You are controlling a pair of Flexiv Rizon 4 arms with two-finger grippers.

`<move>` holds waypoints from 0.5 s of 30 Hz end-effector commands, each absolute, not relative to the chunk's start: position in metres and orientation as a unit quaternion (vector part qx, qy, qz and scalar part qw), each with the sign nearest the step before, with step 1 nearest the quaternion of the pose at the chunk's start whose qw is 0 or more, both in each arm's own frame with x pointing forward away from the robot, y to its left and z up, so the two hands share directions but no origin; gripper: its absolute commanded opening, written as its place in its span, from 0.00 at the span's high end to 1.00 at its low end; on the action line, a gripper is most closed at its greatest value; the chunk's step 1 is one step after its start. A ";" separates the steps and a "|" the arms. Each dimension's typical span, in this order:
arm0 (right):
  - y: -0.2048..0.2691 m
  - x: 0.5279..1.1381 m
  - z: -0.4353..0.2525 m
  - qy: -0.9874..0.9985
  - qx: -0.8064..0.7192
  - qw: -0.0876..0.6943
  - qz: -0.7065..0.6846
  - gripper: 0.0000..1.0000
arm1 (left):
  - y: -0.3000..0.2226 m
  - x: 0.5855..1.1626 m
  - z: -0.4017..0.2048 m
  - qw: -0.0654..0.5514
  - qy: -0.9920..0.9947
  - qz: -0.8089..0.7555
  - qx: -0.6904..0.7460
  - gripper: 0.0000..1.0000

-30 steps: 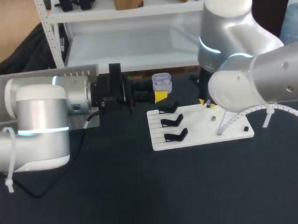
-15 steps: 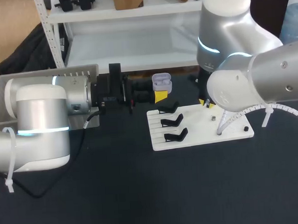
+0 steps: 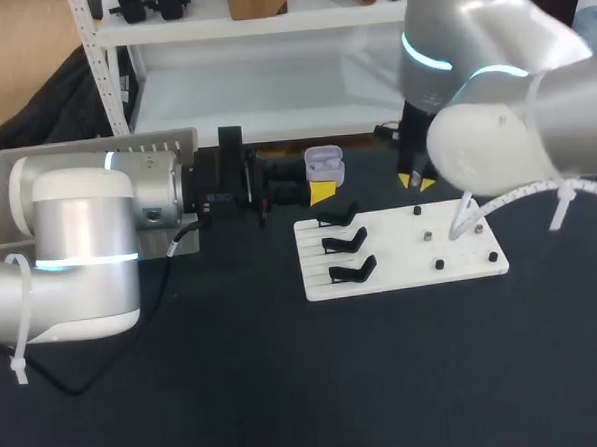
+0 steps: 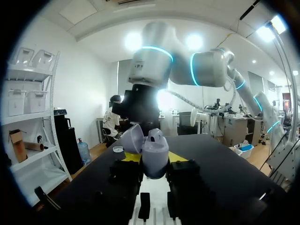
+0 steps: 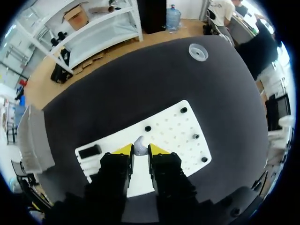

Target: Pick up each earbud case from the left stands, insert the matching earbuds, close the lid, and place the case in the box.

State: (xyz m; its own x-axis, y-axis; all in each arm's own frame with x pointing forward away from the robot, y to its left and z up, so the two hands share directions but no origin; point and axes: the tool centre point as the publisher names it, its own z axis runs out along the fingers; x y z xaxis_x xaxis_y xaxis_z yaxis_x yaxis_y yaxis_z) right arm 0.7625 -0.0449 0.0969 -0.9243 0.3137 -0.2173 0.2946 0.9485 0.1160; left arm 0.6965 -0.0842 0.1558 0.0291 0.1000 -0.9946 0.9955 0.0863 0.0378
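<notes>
My left gripper (image 3: 322, 180) is shut on a lavender earbud case (image 3: 324, 160), held level above the table just behind the white stand board (image 3: 400, 250). In the left wrist view the case (image 4: 154, 146) sits upright between the yellow tips with its lid open. My right gripper (image 3: 414, 181) hangs over the board's far edge. In the right wrist view it (image 5: 140, 151) is shut on a small pale earbud (image 5: 138, 143), held above the board (image 5: 168, 136).
Three black stands (image 3: 344, 243) line the board's left side, and several short black pegs (image 3: 439, 264) dot its right side. A grey box (image 3: 159, 143) stands at the back left behind my left arm. A small clear ring (image 5: 198, 51) lies on the table beyond the board.
My right arm has lifted up and back from the board with the earbud between its tips, uncovering the pegs. The left arm and the case have not moved.
</notes>
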 end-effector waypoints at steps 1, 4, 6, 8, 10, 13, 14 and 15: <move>-0.054 0.739 0.143 0.990 0.076 0.109 0.047 1.00 | -0.084 0.695 0.155 0.507 0.537 -0.443 0.509 1.00; -0.050 0.728 0.164 0.994 0.015 0.104 0.041 1.00 | -0.084 0.695 0.155 0.507 0.537 -0.443 0.509 1.00; -0.047 0.719 0.178 0.994 -0.021 0.098 0.040 1.00 | -0.084 0.695 0.155 0.507 0.537 -0.443 0.509 1.00; -0.042 0.711 0.192 0.993 -0.051 0.102 0.035 1.00 | -0.084 0.695 0.155 0.507 0.537 -0.443 0.509 1.00; -0.036 0.703 0.206 0.991 -0.077 0.101 0.035 1.00 | -0.084 0.695 0.155 0.507 0.537 -0.443 0.509 1.00; -0.025 0.692 0.226 0.987 -0.108 0.109 0.037 1.00 | -0.084 0.695 0.155 0.507 0.537 -0.443 0.509 1.00; -0.021 0.688 0.233 0.986 -0.119 0.112 0.034 1.00 | -0.084 0.695 0.155 0.507 0.537 -0.443 0.509 1.00; -0.019 0.686 0.237 0.985 -0.123 0.112 0.039 1.00 | -0.084 0.695 0.155 0.507 0.537 -0.443 0.509 1.00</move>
